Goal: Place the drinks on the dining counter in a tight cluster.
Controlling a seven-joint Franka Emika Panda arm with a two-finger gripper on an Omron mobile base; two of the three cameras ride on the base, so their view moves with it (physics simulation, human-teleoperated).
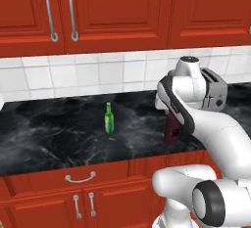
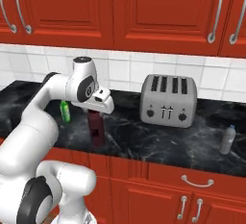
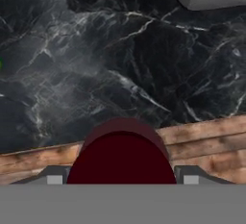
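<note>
In the left base view we see our arm bent over the black marble counter [image 1: 59, 124] under the red wall cabinets [image 1: 98, 11]. The slim green bottle [image 1: 109, 118] stands upright in the middle of the counter, well apart from our hand. The dark-red bottle [image 1: 172, 130] is near the front edge, right beneath our wrist, its top hidden by the arm.

In the right base view our gripper [image 2: 95, 113] sits directly over the dark-red bottle [image 2: 96, 130], the hand covering its cap. The green bottle [image 2: 65, 112] stands behind and to the left. The toaster [image 2: 168, 101] sits to the right, and the small clear bottle [image 2: 227, 139] stands far right, near the counter's front edge.

In the hand view the dark-red bottle [image 3: 122, 156] fills the space between our two fingertips [image 3: 54, 178], which flank it widely spread on either side. We cannot tell whether they press on it or only straddle it.
</note>
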